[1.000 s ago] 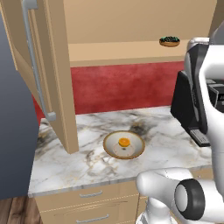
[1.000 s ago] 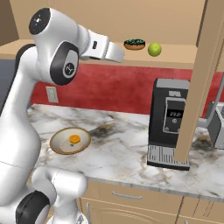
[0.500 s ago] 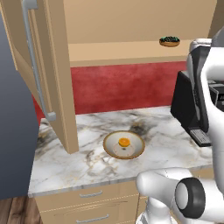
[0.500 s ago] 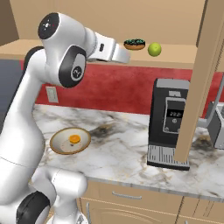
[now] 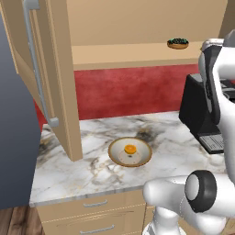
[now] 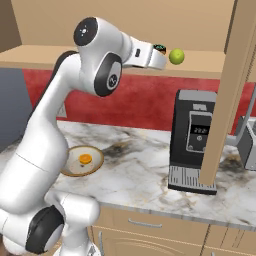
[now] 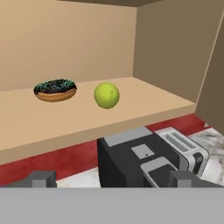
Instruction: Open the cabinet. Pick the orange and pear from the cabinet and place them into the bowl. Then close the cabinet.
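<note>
Already the light tan wooden cabinet (image 5: 50, 78) stands open, its panelled door with the long silver handle filling the upper left of the left base view. At the top centre of the right base view, the small yellow-green pear (image 6: 176, 56) lies on the cabinet shelf, just beside a small dark dish of dark bits (image 7: 55, 89). Near them the white arm's two-finger gripper (image 7: 113, 179) is raised to shelf level, its fingers spread wide and holding nothing. Lower on the marble counter (image 5: 92, 170), the shallow tan bowl with brown rim (image 5: 130, 152) holds the small bright orange fruit (image 5: 130, 149). At the right, a black coffee machine (image 6: 196, 140) stands on the counter.
</note>
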{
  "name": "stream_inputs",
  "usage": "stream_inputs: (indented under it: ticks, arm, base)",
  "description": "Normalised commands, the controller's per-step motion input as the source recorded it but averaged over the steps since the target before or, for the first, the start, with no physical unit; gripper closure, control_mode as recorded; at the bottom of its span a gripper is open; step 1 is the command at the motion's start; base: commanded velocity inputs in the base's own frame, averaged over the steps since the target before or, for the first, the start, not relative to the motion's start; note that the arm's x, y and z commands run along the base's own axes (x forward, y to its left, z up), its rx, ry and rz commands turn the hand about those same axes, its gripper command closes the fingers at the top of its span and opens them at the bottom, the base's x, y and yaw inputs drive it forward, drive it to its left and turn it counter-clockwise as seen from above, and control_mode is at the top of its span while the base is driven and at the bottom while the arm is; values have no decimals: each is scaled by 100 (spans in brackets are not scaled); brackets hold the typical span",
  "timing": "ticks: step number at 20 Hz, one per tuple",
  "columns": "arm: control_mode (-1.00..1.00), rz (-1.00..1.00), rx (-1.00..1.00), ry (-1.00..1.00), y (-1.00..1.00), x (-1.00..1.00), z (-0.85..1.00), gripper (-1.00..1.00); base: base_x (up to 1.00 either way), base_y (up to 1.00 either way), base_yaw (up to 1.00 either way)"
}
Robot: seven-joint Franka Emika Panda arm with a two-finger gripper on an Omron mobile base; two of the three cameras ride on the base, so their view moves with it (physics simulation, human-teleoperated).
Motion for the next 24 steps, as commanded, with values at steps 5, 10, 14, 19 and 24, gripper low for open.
stream_inputs:
  ticks: [5,10,14,19,24]
  arm:
    - [-100,3,0,-1,-25,67,-1,-100]
    - [-100,4,0,0,-22,66,-3,-100]
    - [-100,0,0,0,-40,52,-1,-100]
    - [-100,0,0,0,-32,45,-1,-100]
    - [-100,0,0,0,0,46,0,-100]
  base:
    - [0,0,0]
    - [0,0,0]
    - [0,0,0]
    - [0,0,0]
    - [0,0,0]
